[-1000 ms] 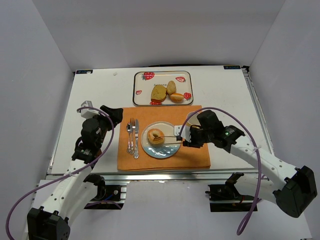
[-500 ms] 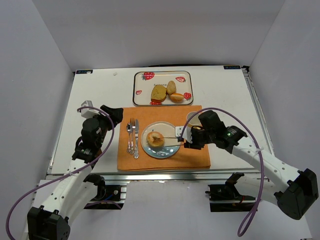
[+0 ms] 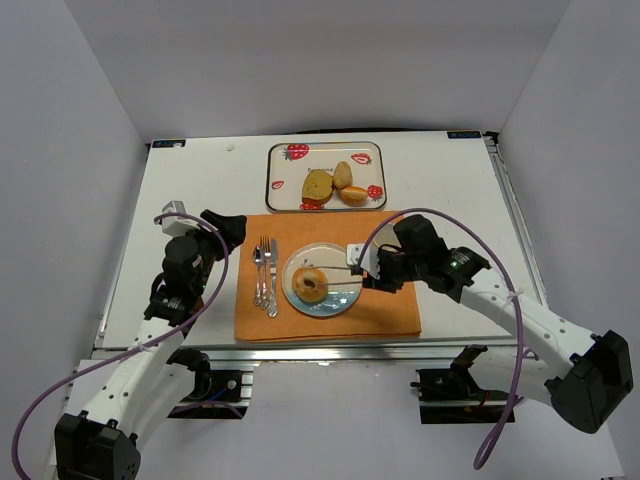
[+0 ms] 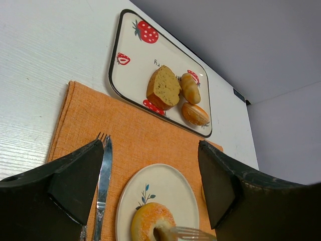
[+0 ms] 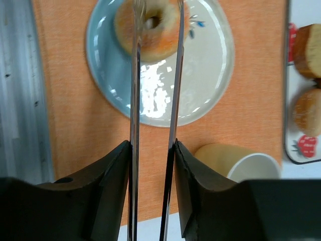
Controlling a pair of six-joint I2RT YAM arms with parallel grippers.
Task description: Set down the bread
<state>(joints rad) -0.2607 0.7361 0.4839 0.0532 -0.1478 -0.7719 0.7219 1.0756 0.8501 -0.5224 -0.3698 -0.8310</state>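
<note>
The bread, a sugared ring-shaped roll (image 3: 310, 284), lies flat on the pale blue plate (image 3: 340, 305) in the middle of the orange placemat (image 3: 390, 315). My right gripper (image 3: 372, 270) holds metal tongs (image 3: 350, 272). In the right wrist view my right gripper (image 5: 153, 145) holds the tongs' arms (image 5: 134, 100) apart, and their tips reach over the bread (image 5: 150, 35). One tong tip sits by the bread's hole (image 4: 153, 226). My left gripper (image 3: 232, 232) is open and empty over the placemat's left edge (image 4: 150, 145).
A strawberry-patterned tray (image 3: 275, 190) at the back holds three more breads (image 3: 318, 185). A fork, knife and spoon (image 3: 265, 275) lie left of the plate. A yellow cup (image 5: 235, 160) stands right of the plate, under my right arm.
The bread has shifted slightly toward the near edge of the plate and now lies flat with its hole showing. My right gripper dipped forward, then drew back. The left arm has not moved.
</note>
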